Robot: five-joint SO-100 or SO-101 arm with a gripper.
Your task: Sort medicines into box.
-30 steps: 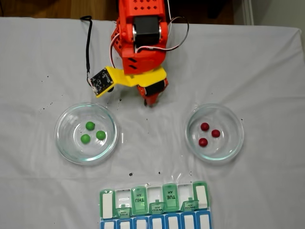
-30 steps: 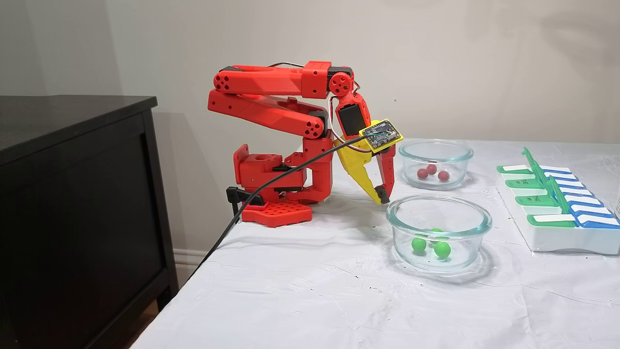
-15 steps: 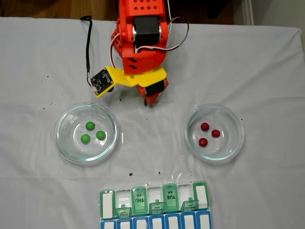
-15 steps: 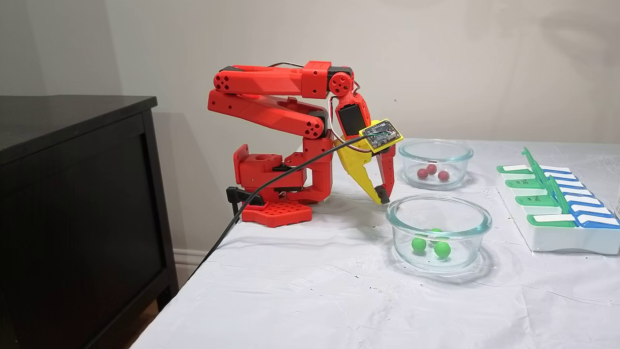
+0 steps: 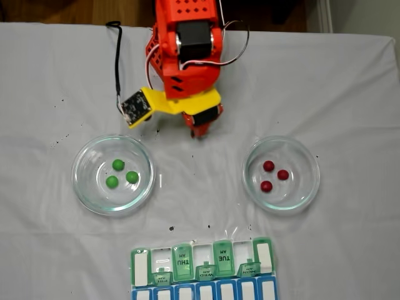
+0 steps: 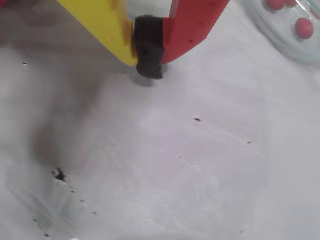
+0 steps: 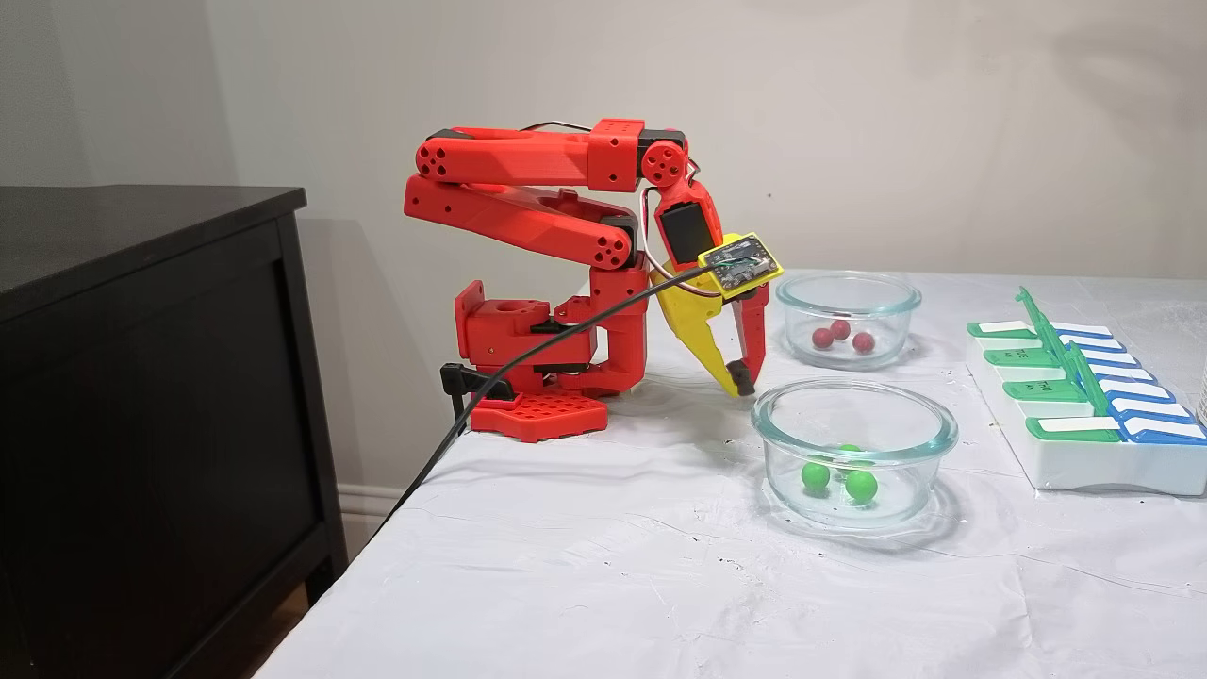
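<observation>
While the arm sits folded at the table's far edge, nothing has yet been sorted. Nearest the camera in a fixed view from above, at 6 o'clock, lies the box (image 5: 203,269), its long axis running 9-to-3, three green lids raised and compartments apparently empty. Beyond it stand two glass dishes: the left dish (image 5: 81,187) at 8 o'clock of the claw holds three green medicines (image 5: 119,173), the right dish (image 5: 306,187) at 4 o'clock holds three red medicines (image 5: 274,175). Farthest, the gripper (image 5: 199,132) points down toward 6 o'clock, between and behind the dishes; its yellow and red fingers meet on their black pad, gripping nothing. Being round, the balls show no long axis or heading.
</observation>
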